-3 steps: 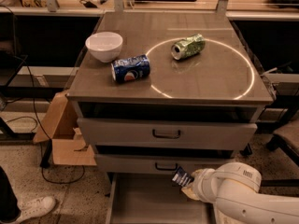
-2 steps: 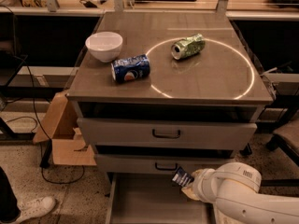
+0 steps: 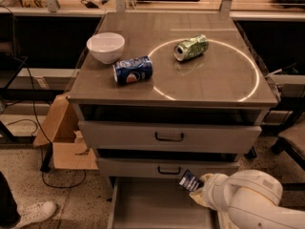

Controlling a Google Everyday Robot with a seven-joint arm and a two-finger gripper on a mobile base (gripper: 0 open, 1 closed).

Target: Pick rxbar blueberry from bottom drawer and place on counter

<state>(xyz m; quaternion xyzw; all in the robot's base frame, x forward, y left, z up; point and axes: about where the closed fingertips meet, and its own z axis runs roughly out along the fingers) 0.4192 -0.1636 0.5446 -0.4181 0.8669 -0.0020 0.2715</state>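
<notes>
The rxbar blueberry (image 3: 189, 180), a small dark navy bar with white lettering, is held at the tip of my gripper (image 3: 198, 187), just above the right part of the open bottom drawer (image 3: 152, 209) and in front of the middle drawer. The gripper is shut on the bar, and its fingers are visible at the front of my white arm (image 3: 248, 199) at the lower right. The counter (image 3: 214, 75), with its thin white circle, lies above, well clear of the gripper.
On the counter are a white bowl (image 3: 106, 46), a blue Pepsi can (image 3: 133, 70) lying on its side, and a crushed green can (image 3: 191, 47) inside the circle. The two upper drawers (image 3: 169, 136) are closed. A cardboard box (image 3: 64, 137) stands on the floor at the left.
The gripper with the bar has shifted very slightly up and to the right. Nothing else has moved.
</notes>
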